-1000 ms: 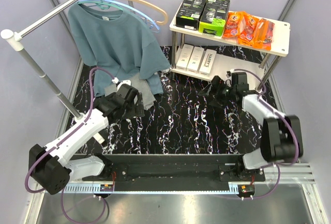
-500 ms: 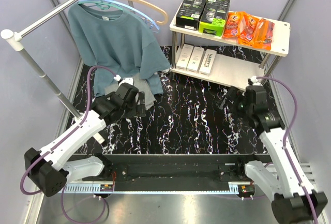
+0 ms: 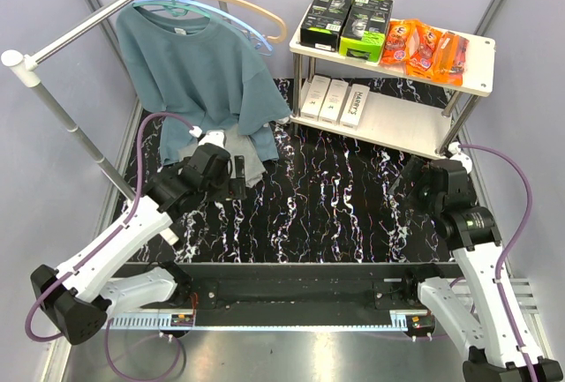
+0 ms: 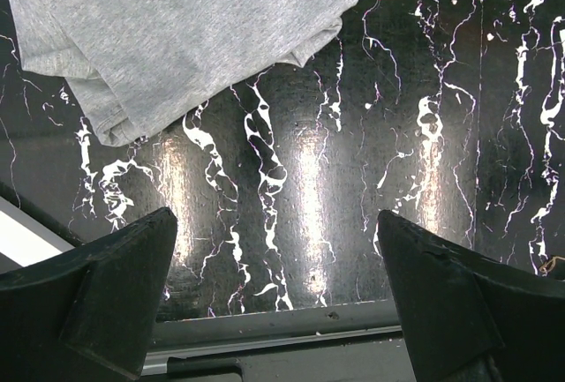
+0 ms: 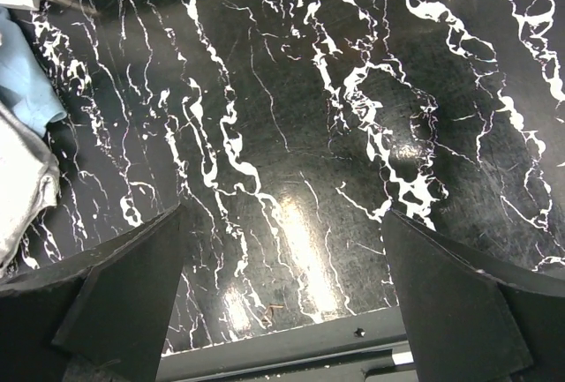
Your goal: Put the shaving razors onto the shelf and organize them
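Left gripper (image 4: 275, 245) and right gripper (image 5: 282, 232) of mine hang wide above the marbled table (image 3: 335, 197), shaving razors (image 3: 353, 25) on the far shelf (image 3: 397, 126).

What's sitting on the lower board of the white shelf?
Three slim white boxes sit side by side at its left end; the rest of the lower board looks bare. The top board leaves its back edge in view.
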